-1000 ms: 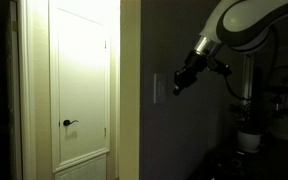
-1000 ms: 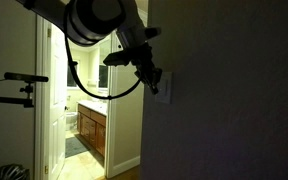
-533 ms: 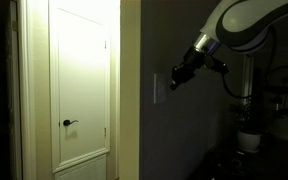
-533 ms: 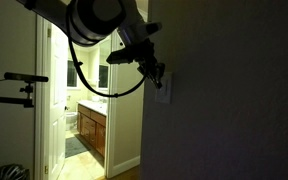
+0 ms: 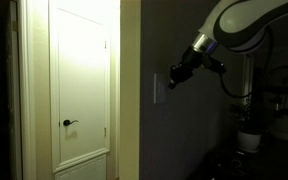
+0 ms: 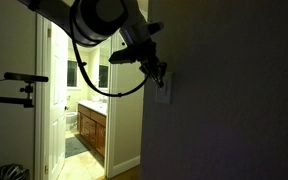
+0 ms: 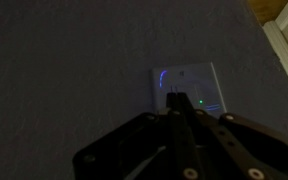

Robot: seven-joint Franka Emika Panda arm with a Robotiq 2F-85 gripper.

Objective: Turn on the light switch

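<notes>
The light switch is a small white plate on the dark wall, seen in both exterior views (image 5: pixel 158 89) (image 6: pixel 164 89) and in the wrist view (image 7: pixel 189 88). My gripper (image 5: pixel 173 80) (image 6: pixel 160 76) is shut, its fingers pressed together, with the tips just short of the plate. In the wrist view the closed fingertips (image 7: pixel 173 102) lie over the plate's lower left part, next to a small green light. The room on this side is dark.
A lit white door (image 5: pixel 82 85) with a dark lever handle (image 5: pixel 69 123) stands beside the wall corner. An open doorway shows a lit bathroom with a cabinet (image 6: pixel 91 130). A tripod arm (image 6: pixel 14 85) stands nearby. Dark equipment (image 5: pixel 254 130) sits behind the arm.
My gripper has moved closer to the switch plate and a little upward; its tips are still just short of the plate. The room stays dark.
</notes>
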